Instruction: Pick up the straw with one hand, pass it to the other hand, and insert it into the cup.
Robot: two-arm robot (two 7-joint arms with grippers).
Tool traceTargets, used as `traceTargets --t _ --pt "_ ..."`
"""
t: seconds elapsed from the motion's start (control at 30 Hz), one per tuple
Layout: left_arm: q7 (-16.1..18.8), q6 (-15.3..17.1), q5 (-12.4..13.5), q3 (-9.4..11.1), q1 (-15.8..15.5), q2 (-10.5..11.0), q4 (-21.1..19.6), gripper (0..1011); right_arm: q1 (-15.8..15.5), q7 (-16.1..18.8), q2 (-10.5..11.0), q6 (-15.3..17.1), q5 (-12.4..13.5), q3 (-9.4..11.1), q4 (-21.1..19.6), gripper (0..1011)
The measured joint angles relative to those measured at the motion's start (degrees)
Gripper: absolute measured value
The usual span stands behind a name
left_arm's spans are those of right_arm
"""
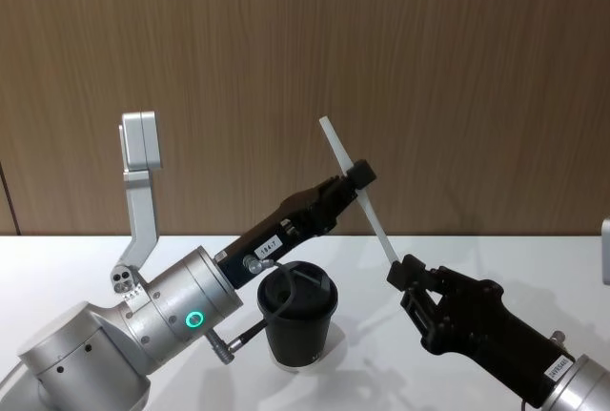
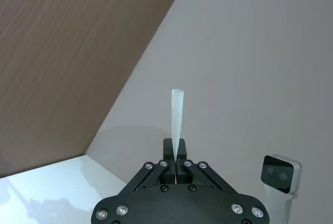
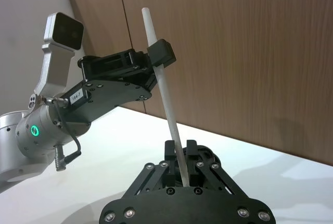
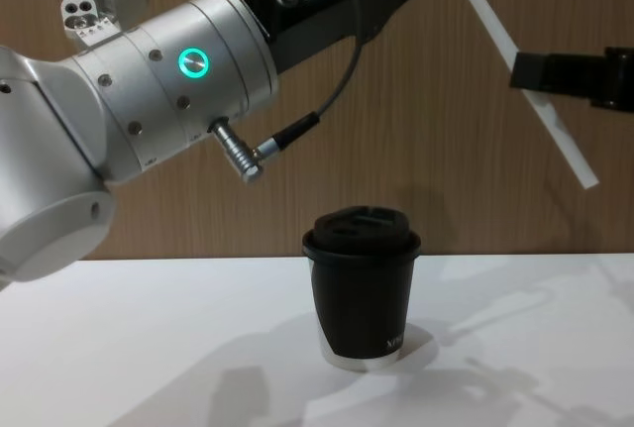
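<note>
The white straw (image 1: 375,225) slants in mid-air, pinched by the left gripper (image 1: 360,175) and right gripper (image 1: 402,273). The black lidded cup (image 1: 298,327) stands upright below.

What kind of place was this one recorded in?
Likely an indoor robot test bench: white table, wood-panelled wall close behind, just a lidded cup and a straw held by the left gripper and right gripper.

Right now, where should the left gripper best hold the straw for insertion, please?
The upper third, pinched across the tube from the side, where the left gripper is shut on it now. The straw is thin and straight, so that likely leaves a long lower end to enter the cup.
</note>
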Motion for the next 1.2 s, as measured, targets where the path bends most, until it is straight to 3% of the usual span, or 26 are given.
traceTargets --t 0.4,0.53,0.87,1.0,1.2 --pt "-0.43 -0.89 -0.31 0.27 -0.29 0.58 -0.03 8 -0.18 -0.54 0.46 -0.52 0.42 -0.15 -0.32 461" --pt "-0.32 -1.34 -0.22 0.25 -0.39 1.06 -0.46 8 -0.29 -0.67 0.61 -0.70 0.62 -0.15 -0.40 625" --pt "1.59 -3.28 2.57 -0.59 -0.67 4.20 -3.13 7 -0.63 -0.93 0.90 -1.15 1.29 -0.13 -0.43 919" --pt "2.31 -3.86 3.66 -0.86 -0.69 5.53 -4.33 8 -0.76 -0.96 0.92 -1.33 1.71 -0.15 -0.43 1001" --pt "3.58 -4.82 6.20 -0.82 -0.94 7.59 -6.19 8 -1.06 -1.00 0.93 -1.58 2.34 -0.28 -0.41 1001"
